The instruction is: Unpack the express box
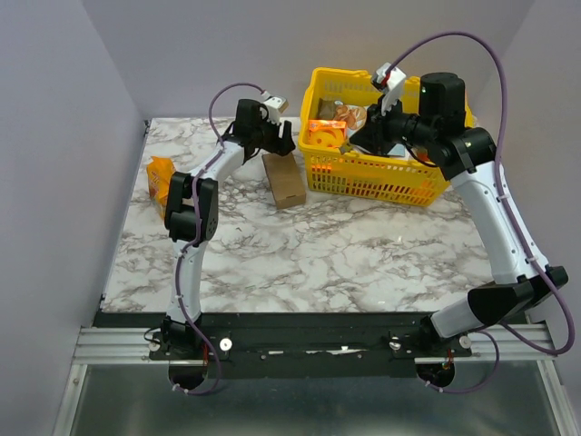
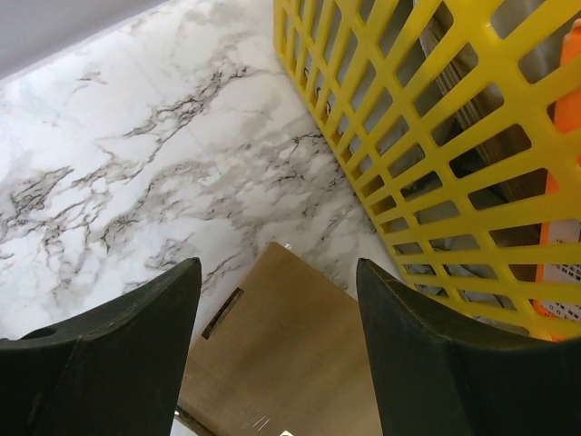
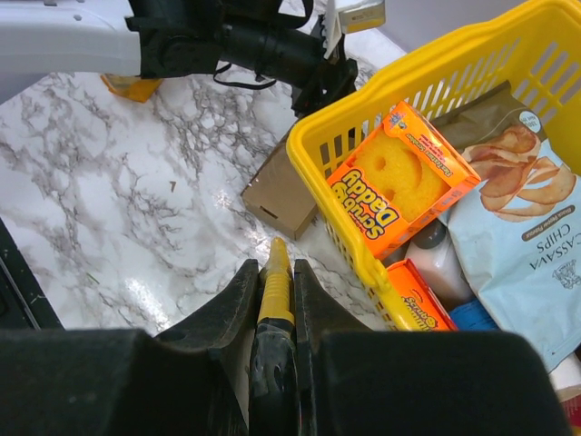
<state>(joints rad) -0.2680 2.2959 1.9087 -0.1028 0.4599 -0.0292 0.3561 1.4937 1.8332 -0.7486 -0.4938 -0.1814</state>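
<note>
- Box (image 1: 283,180): lies flat on the counter (image 1: 300,254), flaps look closed. It sits just left of the basket (image 1: 381,186), by its near-left corner; whether they touch, cannot tell.
- Long axis runs away from the arm bases, with the far end leaning a little left in the top view.
- Left hand (image 2: 277,268): directly above the box's far end. Fingers (image 2: 136,345) are spread wide across the short side and grip nothing. The wrist view shows the brown top lower down between them; no contact evident.
- Right hand (image 3: 274,272): over the basket's near-left wall, jaws closed narrow on a thin yellow-and-black tool (image 3: 275,309), likely a cutter. The tip points toward the box but is apart from it.
- Left arm is nearer by far, with the box straight below it. From the right hand the box lies to the left, past the basket wall.
- Judgement: the coming move turns on the tool reaching the top seam along the long axis. Whether the left hand steadies the box or backs away, cannot tell.
- Around: sponge pack (image 3: 399,177) and chips bag (image 3: 517,218) in the basket. An orange packet (image 1: 160,179) lies on the counter, well left of the box.
</note>
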